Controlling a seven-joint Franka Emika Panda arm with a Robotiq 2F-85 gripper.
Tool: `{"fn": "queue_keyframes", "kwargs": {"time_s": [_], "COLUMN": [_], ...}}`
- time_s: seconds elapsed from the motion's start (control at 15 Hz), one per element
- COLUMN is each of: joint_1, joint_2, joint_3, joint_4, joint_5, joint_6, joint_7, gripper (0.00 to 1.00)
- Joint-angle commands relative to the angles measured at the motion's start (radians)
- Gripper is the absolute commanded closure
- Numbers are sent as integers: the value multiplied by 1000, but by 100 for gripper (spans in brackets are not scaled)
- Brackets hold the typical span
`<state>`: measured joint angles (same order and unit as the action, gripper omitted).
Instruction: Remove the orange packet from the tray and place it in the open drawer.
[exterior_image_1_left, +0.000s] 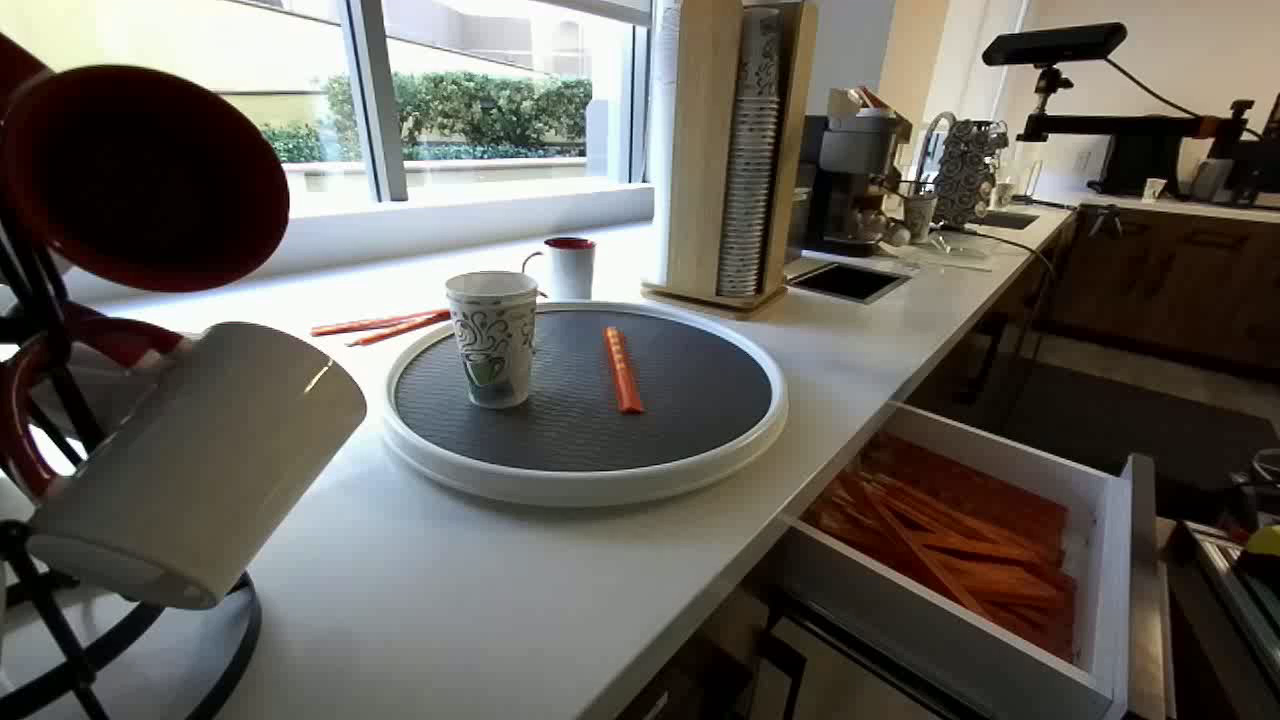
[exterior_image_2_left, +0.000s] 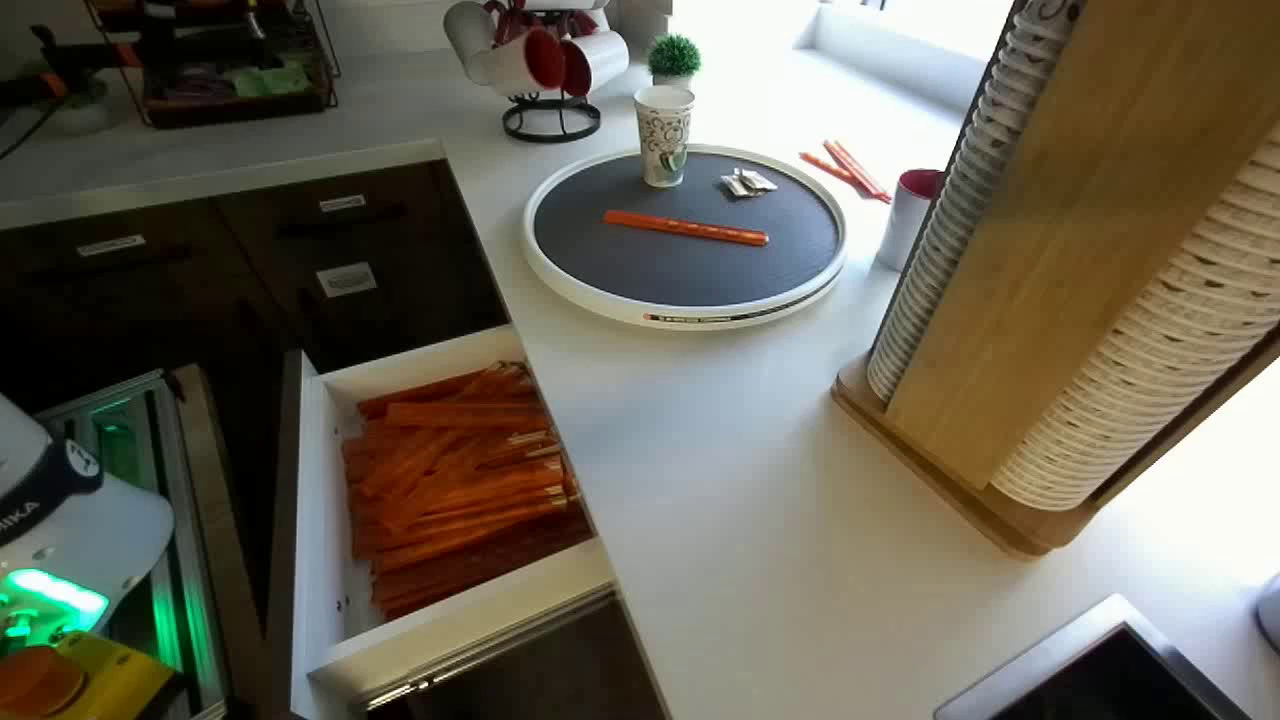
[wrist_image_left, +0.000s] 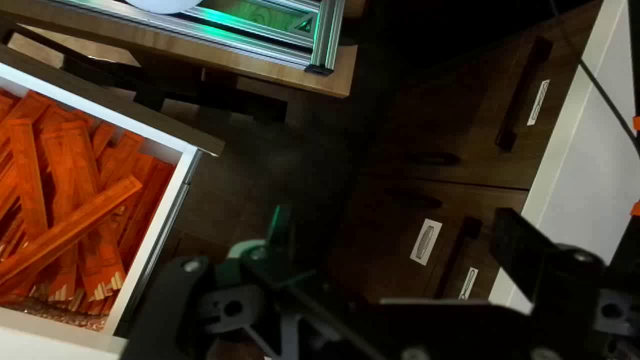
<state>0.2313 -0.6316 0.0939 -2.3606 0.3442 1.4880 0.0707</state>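
Observation:
The orange packet (exterior_image_1_left: 621, 370) lies flat on the dark grey surface of the round white-rimmed tray (exterior_image_1_left: 590, 487). The packet (exterior_image_2_left: 686, 228) and the tray (exterior_image_2_left: 690, 318) show in both exterior views. The drawer (exterior_image_1_left: 1105, 600) is pulled open beside the counter, with a mass of orange packets inside. The drawer also shows in an exterior view (exterior_image_2_left: 318, 510) and at the left of the wrist view (wrist_image_left: 150, 245). My gripper (wrist_image_left: 397, 230) shows only in the wrist view, with its fingers wide apart and nothing between them. The packet and tray are out of the wrist view.
A patterned paper cup (exterior_image_1_left: 497, 345) stands on the tray, with small white sachets (exterior_image_2_left: 748, 183) near it. A white mug (exterior_image_1_left: 572, 268) and thin reddish strips (exterior_image_2_left: 847, 168) sit beside the tray. A wooden cup dispenser (exterior_image_2_left: 1050, 300) and a mug rack (exterior_image_2_left: 552, 118) stand on the counter.

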Motion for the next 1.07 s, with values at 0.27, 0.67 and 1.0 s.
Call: {"fn": "queue_keyframes", "kwargs": {"time_s": [0.27,0.67,1.0], "joint_1": [-33,-165,-255], "joint_2": [-1,122,294], "joint_3": [25,2,-2], "joint_4": [3,51,131], "joint_5": [11,-12,-77], "joint_6": [-8,169,413], "joint_7": [-14,110,213], "gripper": [0,0,0]}}
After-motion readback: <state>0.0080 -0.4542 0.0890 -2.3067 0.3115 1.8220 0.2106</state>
